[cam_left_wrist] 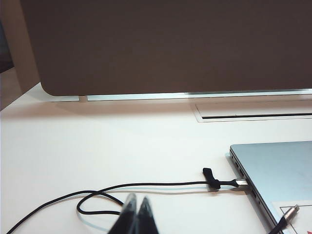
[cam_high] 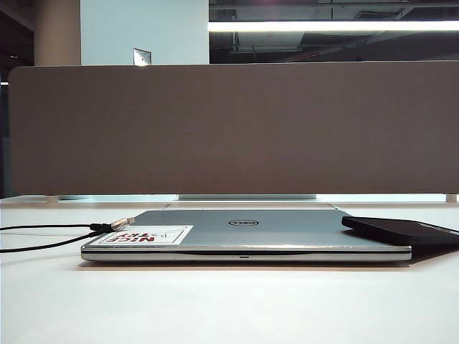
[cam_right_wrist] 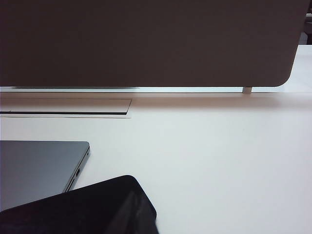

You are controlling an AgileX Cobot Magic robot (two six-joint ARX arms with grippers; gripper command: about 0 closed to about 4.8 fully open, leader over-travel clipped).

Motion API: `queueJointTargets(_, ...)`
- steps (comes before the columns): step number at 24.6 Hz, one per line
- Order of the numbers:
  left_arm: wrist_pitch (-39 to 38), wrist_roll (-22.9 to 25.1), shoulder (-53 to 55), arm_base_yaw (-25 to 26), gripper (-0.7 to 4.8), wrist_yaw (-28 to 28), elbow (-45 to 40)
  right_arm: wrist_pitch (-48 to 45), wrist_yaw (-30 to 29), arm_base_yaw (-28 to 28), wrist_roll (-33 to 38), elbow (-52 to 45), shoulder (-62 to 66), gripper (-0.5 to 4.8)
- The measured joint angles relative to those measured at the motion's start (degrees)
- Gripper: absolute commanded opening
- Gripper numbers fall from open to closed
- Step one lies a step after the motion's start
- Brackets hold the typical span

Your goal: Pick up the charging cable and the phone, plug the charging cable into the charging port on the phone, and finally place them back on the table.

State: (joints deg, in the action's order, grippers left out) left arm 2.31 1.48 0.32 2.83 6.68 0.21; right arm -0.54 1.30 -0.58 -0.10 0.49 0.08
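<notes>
Evidently nothing of the task has been carried out yet. The charging cable [cam_high: 50,237] lies along the left part of the table [cam_high: 215,308], its silver plug resting free on the lid of the closed laptop [cam_high: 287,231], by that lid's left corner next to the red-lettered sticker [cam_high: 147,236]. The phone [cam_high: 401,230] lies flat over the laptop's right corner, overhanging it toward the table's right edge; its charging port cannot be made out in any view. Cable and phone are well apart, with the width of the laptop between them.

The left end effector [cam_left_wrist: 137,214] shows only in its wrist view, where its two dark fingertips meet with no gap, closed on nothing, hovering over the cable's slack loop. A second black cord [cam_left_wrist: 161,184] in that view runs into the laptop's side port and is not the one to take. The right end effector [cam_right_wrist: 127,217] appears as a dim shape in front of the phone; the pictures barely show its jaws, but it reads as closed and empty. Neither arm enters the exterior view.

By my judgement every step remains: grasping the cable near its plug, lifting the phone, seating the plug in the port, and setting both back down on the table.
</notes>
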Motion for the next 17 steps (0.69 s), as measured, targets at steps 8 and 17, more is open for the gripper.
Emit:
queueJointTargets(8,0.0,0.0,0.0,0.0,-0.05,0.0,0.0,0.0,0.0,0.0,0.0,0.0,0.0,-0.05)
queueJointTargets(17,11.19,-11.65,-0.02,0.0,-0.05,-0.02,4.72,0.04,0.28,-0.02,6.19,9.44,2.32,-0.05)
